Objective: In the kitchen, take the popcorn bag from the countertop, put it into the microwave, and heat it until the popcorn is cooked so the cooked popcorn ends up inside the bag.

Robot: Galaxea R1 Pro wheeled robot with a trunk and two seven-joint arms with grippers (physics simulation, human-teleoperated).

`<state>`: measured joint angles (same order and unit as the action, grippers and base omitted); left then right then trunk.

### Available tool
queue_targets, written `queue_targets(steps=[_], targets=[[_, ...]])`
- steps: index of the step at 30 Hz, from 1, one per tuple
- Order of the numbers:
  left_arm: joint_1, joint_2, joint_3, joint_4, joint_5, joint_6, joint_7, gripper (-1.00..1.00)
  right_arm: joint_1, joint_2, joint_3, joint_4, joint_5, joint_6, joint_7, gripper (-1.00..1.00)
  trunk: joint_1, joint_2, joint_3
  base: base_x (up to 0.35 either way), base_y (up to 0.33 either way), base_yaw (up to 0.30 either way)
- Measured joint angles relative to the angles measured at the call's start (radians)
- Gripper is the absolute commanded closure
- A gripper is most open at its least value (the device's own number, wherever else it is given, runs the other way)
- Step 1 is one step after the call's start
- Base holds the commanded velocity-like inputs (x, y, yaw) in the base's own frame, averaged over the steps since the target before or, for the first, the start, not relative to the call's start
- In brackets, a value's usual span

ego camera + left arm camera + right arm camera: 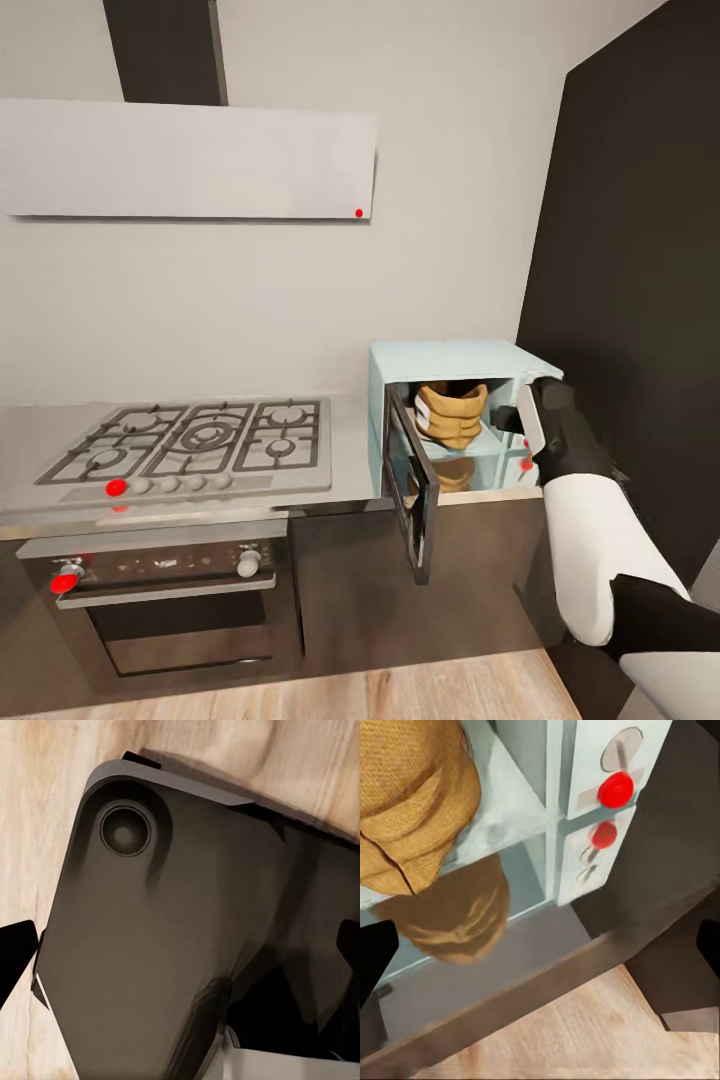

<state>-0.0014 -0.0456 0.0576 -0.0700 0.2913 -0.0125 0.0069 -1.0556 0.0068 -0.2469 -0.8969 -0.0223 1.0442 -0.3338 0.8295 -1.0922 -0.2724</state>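
Note:
The pale mint-blue microwave (450,361) stands on the grey countertop (350,440) with its dark glass door (414,490) swung wide open. The tan popcorn bag (452,412) sits upright inside it, and its reflection shows on the glossy surface below. My right gripper (526,432) hovers at the microwave's white knob panel (611,791), open and holding nothing, with the bag (412,802) just beside it. My left gripper (180,952) is open too, hanging over my own dark base. I cannot make out any loose popcorn.
A steel gas hob (200,440) lies left of the microwave, with the oven (170,590) under it and a white flat hood (190,160) above. A tall dark cabinet (640,250) rises at the right. Wooden floor (400,695) runs along the cabinets.

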Motion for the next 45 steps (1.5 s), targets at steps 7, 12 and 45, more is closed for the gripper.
queue_targets(steps=[7,12,45], targets=[[0.0,0.0,0.0,0.0,0.0,0.0,0.0,-1.0,0.108,-0.004,0.114,-0.001,-0.003,-0.001,0.059,-1.0,0.0,0.0,0.0,0.0,0.0,0.0],[0.0,0.0,0.0,0.0,0.0,0.0,0.0,-1.0,0.152,-0.011,0.179,-0.001,0.011,-0.003,0.294,-1.0,0.0,0.0,0.0,0.0,0.0,0.0],[0.0,0.0,0.001,-0.001,0.003,0.001,0.001,-1.0,0.28,-0.048,0.184,0.021,0.015,-0.734,0.485,-1.0,0.0,0.0,0.0,0.026,0.0,0.0]])
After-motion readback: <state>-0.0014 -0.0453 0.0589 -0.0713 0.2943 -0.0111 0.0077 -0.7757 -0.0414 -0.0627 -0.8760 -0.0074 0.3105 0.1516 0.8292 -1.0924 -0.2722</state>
